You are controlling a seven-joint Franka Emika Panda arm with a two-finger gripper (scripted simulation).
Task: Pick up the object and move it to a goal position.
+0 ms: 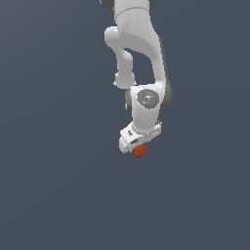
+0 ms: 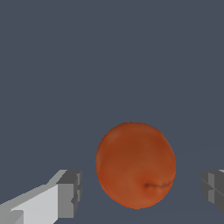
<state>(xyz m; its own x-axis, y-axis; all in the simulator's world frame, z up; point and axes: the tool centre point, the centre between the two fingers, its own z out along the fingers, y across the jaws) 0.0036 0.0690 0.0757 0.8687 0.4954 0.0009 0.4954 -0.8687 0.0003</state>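
arm: we see 1 white arm (image 1: 139, 53) coming down from the top edge of the exterior view, wrist pointed downward.
tool: white tool (image 1: 138, 147) at the arm's low end; in the wrist view (image 2: 140, 192) we see 2 grey fingertips, 1 on each side of the ball.
tool state: spread wide; we see clear gaps between each fingertip (image 2: 70, 192) and the ball, so nothing is gripped.
ball: 1 small orange-red ball (image 1: 139, 151), slightly mottled, with a dark crease on its skin in the wrist view (image 2: 135, 164).
ball position: right under the tool in the exterior view, its upper part hidden by the tool body; in the wrist view it sits between the 2 fingertips, touching neither.
ball size: much narrower than the tool.
fingers in exterior view: we cannot make them out; they are hidden or too small.
ground: plain dark grey-blue surface (image 1: 49, 185) fills both views; we cannot tell whether the ball rests on it or is just above it.
goal: we see no marker we can point to.
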